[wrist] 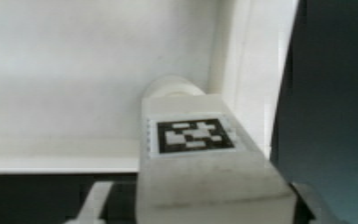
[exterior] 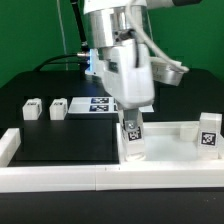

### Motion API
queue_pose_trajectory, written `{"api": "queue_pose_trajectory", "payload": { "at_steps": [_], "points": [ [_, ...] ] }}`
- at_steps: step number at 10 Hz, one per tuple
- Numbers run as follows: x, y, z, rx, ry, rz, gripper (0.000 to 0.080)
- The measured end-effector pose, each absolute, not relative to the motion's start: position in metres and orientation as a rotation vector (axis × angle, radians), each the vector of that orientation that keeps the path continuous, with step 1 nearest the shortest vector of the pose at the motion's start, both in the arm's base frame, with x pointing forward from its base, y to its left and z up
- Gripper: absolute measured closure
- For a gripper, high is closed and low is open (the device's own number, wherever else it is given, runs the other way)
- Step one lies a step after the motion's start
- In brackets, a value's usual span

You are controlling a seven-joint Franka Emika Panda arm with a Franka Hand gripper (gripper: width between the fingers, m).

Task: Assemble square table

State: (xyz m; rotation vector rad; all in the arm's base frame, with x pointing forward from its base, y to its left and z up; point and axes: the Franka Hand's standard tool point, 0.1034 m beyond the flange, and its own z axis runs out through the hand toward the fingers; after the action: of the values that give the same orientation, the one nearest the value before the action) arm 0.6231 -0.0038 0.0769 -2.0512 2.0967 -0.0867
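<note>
The white square tabletop [exterior: 172, 142] lies at the exterior view's front right, raised rim up. My gripper [exterior: 131, 116] is shut on a short white leg [exterior: 132, 137] with a black-white tag, held upright over the tabletop's near-left corner. In the wrist view this leg [wrist: 195, 150] fills the lower middle between my fingers [wrist: 105, 203], its round end against the tabletop's [wrist: 69, 90] corner by the rim. Whether it sits in a socket is hidden. A second leg [exterior: 209, 134] stands upright at the tabletop's right corner. Two more legs [exterior: 33, 109] [exterior: 57, 108] lie on the black table at the left.
The marker board [exterior: 98, 104] lies flat behind the gripper. Long white border rails run along the front edge [exterior: 80, 178] and the left side [exterior: 9, 148]. A green wall backs the scene.
</note>
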Motion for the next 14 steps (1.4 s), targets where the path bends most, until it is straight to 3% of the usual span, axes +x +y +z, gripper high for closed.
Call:
{"api": "queue_pose_trajectory", "payload": {
  "at_steps": [4,6,9,11,14],
  "points": [
    [0.623,0.007,0.076,-2.067,2.103,-0.073,0.0505],
    [0.622,0.015,0.075,-2.552,1.620,-0.143,0.0188],
    [0.621,0.013,0.074,-2.713,1.350,-0.168,0.0151],
    [0.623,0.009,0.075,-2.976,0.786,-0.214,0.0150],
    [0.623,0.009,0.075,-2.993,0.723,-0.218,0.0150]
  ]
}}
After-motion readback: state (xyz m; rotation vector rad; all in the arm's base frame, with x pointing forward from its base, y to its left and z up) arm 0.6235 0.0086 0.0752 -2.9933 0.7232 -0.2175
